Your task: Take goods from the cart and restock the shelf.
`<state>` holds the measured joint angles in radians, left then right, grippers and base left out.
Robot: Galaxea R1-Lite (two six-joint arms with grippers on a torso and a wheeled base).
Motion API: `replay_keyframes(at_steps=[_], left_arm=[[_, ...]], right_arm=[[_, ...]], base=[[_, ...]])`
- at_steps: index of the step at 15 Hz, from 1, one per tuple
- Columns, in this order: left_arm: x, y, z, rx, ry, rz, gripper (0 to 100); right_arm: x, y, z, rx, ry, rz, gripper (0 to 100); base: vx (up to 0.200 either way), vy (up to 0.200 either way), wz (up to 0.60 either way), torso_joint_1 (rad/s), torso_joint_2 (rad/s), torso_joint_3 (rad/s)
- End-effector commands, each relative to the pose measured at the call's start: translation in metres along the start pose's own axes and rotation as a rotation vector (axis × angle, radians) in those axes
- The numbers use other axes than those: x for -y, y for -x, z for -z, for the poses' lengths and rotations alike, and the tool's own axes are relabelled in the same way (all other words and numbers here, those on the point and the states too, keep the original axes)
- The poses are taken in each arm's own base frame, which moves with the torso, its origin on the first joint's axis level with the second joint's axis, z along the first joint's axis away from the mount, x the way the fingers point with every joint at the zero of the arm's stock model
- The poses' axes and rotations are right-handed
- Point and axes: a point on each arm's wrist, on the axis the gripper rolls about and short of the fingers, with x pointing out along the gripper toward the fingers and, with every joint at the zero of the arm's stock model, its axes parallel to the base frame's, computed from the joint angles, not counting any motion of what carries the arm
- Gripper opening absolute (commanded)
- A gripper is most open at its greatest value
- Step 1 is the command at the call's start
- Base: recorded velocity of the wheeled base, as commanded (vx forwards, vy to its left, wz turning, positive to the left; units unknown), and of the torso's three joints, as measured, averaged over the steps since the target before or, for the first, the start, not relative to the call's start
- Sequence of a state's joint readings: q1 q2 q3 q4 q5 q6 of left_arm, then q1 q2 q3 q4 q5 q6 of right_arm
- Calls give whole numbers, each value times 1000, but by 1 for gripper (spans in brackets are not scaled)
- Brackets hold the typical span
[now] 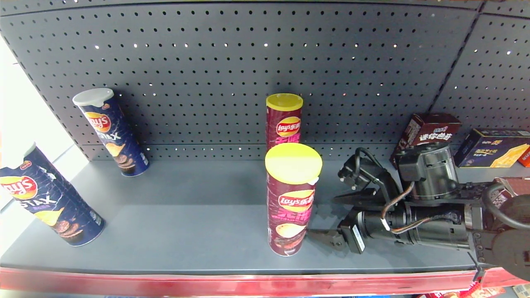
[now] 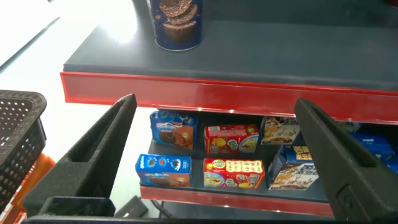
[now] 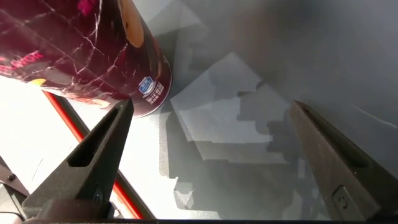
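1. The maroon can [image 1: 293, 198] stands upright on the shelf [image 1: 186, 223], at the centre of the head frame.
2. My right gripper [image 1: 332, 217] is just right of it, wide open and empty; my left gripper [image 2: 216, 106] is open and empty too.
3. I judge the placing is done; next I withdraw without tipping it.

Shop, snack aisle. Dark metal shelf [image 1: 198, 231] with perforated back panel [image 1: 248, 54] and red strip [image 1: 207, 283] along front edge, as in supermarket. Same goods stand repeated on shelf: two purple chip cans [image 1: 292, 198] one behind other, two blue chip cans [image 1: 112, 132] at left, snack boxes [image 1: 430, 130] at right. Below red strip, small biscuit boxes [image 2: 230, 138] packed close in two tiers, fronts facing out. Black mesh basket [image 2: 18, 143] beside shelving.
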<state>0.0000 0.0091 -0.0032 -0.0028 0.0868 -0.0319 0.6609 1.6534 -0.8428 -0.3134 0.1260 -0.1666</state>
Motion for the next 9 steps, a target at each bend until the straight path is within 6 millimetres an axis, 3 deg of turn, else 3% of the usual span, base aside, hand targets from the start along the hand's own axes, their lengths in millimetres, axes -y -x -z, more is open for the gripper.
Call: replay_keyframes(at_steps=[1,3,6,8,9], left_arm=[[0,0,0,0,0,-1,100],[0,0,0,0,0,-1,100],[0,0,0,0,0,1,100],[0,0,0,0,0,-1,100],[0,0,0,0,0,1,100]], right_arm=[[1,2,0,3,-1,4,100],[7,11,-3,29,-10,28,100],[26,47,-20,165,-25,129,100],[35,75,-27,242,-32,193,100],[41,105,-33,319,-30,260,100]], base=[[0,0,0,0,0,0],[0,0,0,0,0,0],[0,0,0,0,0,0],[0,0,0,0,0,0],[0,0,0,0,0,0]])
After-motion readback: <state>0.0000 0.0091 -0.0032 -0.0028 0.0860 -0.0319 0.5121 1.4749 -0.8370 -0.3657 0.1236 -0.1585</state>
